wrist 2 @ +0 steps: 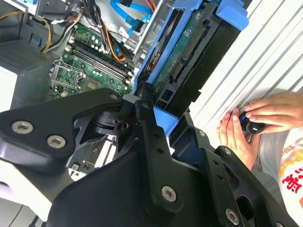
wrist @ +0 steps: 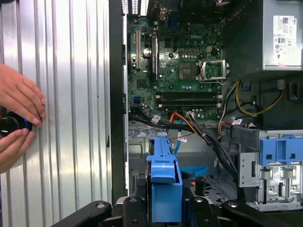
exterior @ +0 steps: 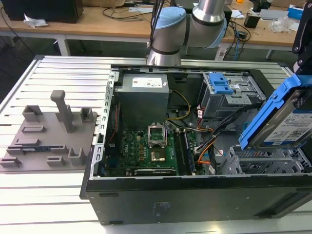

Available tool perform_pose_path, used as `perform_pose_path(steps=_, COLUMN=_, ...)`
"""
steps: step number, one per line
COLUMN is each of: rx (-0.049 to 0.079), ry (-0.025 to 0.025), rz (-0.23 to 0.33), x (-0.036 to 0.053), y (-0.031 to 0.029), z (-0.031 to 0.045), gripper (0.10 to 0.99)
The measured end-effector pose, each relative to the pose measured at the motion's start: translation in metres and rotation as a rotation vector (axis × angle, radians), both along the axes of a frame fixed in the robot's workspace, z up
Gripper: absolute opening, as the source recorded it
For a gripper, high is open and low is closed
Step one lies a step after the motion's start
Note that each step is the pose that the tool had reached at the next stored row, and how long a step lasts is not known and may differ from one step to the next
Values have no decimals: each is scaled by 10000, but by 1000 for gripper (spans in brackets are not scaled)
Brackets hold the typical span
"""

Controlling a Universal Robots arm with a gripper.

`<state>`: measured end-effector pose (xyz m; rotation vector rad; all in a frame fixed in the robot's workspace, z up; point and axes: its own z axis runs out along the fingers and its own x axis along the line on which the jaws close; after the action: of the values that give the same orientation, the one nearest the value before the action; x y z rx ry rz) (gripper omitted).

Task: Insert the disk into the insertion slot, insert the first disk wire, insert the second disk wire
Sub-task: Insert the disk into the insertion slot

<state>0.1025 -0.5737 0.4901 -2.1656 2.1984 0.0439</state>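
Over the open computer case (exterior: 195,197), at the exterior view's right, you have the end effector (wrist 2: 165,116) clamped on the blue carrier of the disk (exterior: 285,122). The disk hangs tilted with its label side facing the exterior camera. Just below it, and apart from it, sits the insertion slot (exterior: 263,163), a low grey cage. Two hands (wrist: 19,113) cup a dark knob (wrist: 9,125) on the bench (exterior: 58,195).
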Motion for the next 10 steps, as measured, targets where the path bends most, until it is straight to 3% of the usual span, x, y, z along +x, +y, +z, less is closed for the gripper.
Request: perform_pose_path(steps=10, rx=-176, ry=9, rz=-2, x=65, y=114, z=-36, gripper=365)
